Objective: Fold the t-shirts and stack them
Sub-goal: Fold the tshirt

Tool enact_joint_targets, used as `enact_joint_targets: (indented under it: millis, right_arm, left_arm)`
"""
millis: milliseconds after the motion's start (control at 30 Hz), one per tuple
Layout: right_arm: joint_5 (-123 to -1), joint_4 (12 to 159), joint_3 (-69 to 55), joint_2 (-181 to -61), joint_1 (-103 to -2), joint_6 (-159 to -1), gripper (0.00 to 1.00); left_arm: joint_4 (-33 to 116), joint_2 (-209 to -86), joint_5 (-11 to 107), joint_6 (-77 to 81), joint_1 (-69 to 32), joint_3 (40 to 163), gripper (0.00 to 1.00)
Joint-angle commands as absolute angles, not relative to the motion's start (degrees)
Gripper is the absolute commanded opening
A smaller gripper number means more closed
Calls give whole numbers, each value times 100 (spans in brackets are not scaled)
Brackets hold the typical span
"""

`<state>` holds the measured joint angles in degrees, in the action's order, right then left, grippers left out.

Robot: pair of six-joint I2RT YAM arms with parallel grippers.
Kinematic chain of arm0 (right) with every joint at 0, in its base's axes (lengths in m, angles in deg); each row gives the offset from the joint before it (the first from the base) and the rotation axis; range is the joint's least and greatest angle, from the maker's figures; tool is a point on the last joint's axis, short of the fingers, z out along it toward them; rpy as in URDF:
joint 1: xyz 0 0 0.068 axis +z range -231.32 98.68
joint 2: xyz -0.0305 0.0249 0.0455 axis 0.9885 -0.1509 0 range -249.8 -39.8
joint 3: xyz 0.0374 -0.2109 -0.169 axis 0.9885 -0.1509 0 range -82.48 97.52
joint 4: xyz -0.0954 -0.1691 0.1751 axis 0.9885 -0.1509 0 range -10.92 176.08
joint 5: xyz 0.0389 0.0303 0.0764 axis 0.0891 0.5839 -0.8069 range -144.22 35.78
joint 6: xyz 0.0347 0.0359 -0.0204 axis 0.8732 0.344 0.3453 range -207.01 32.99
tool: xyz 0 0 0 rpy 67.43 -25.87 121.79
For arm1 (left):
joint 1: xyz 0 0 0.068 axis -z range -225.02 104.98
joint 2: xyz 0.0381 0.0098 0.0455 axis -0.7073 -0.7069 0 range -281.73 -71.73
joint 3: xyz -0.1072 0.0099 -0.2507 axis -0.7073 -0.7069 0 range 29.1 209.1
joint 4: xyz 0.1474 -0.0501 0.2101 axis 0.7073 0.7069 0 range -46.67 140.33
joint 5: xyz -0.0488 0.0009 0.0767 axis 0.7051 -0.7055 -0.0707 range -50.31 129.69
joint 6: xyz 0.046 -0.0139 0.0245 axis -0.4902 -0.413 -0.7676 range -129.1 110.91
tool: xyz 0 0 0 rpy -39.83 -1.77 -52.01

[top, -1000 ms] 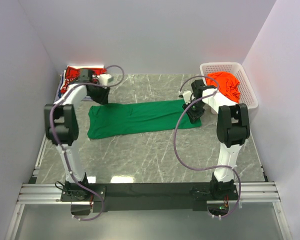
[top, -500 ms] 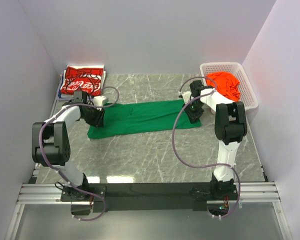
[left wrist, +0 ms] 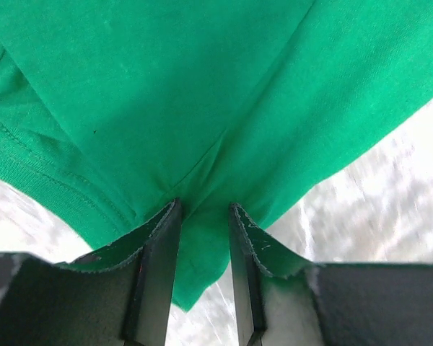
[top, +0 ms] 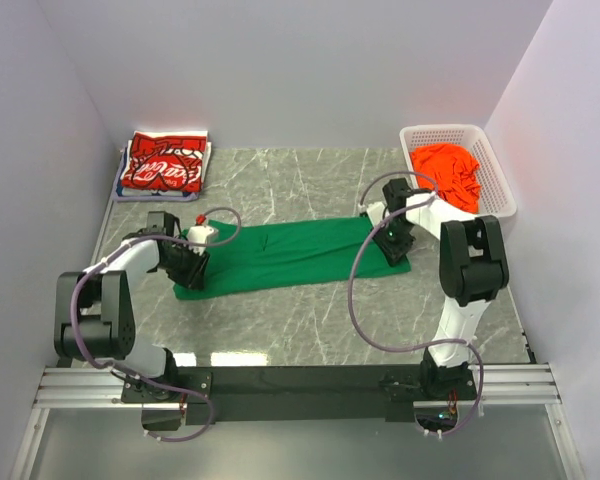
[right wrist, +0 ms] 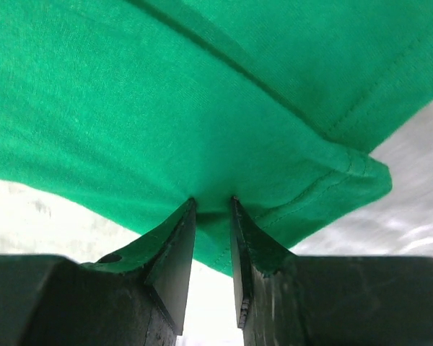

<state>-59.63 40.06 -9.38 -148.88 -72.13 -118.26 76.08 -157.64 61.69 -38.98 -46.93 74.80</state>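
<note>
Green t-shirt (top: 290, 254), folded long strip

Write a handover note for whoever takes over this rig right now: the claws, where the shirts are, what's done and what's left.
The left claw is part open on the left end of the green shirt.
The right claw is part open on its right end.
The green shirt lies as a long strip between them, only partly folded.
The red shirt is folded at the far left corner and looks done.
The orange shirt sits bunched in the basket.
Left to do: finish folding green, stack it on red, then fold and stack orange.
</note>
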Motion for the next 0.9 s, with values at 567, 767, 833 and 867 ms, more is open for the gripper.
enact_joint_targets:
  millis: [567,767,833,867]
  right_arm:
    - [-6478,3158,-1304,-13122,-7288,-12376,51]
    - [-7195,3439,-217,-13654,-7131,-11525,50]
    - [-7346,3484,528,-13972,-7008,-11260,49]
    - [-7416,3458,776,-14295,-6946,-11102,49]
  left_arm:
    - [8876,-15030,6817,-4452,-5196,8157,43]
    - [8017,-15188,7256,-3549,-5222,8842,52]
    - [7535,-15574,7370,-3301,-5214,9097,55]
    - [7384,-15740,7371,-3004,-5214,9350,55]
